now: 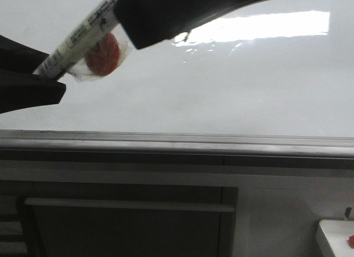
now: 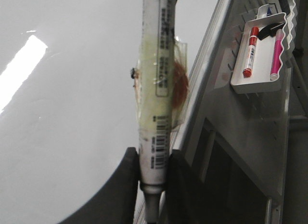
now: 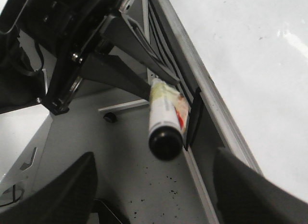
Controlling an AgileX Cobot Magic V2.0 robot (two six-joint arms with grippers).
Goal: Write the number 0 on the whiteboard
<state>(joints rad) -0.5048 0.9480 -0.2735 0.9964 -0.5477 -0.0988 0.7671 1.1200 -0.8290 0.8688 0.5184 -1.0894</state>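
The whiteboard [image 1: 249,85] fills the upper front view, glossy white with a bright glare and a grey rim along its near edge. The number 0 is out of view. My left gripper [image 1: 47,74] is shut on the lower end of a white labelled marker [image 1: 77,38] with a red patch taped to its barrel. In the left wrist view the marker [image 2: 156,89] rises from the gripper [image 2: 154,166] beside the board [image 2: 62,113]. My right gripper [image 3: 159,185] stands open around, but apart from, the marker's black cap [image 3: 166,143]. It is the dark shape [image 1: 166,14] over the marker's top.
A small white tray [image 2: 240,84] holding a red and a pink marker hangs on the grey panel below the board's rim [image 2: 211,65]. Its corner shows at the lower right of the front view [image 1: 332,235]. The speckled grey floor [image 3: 144,185] lies beneath.
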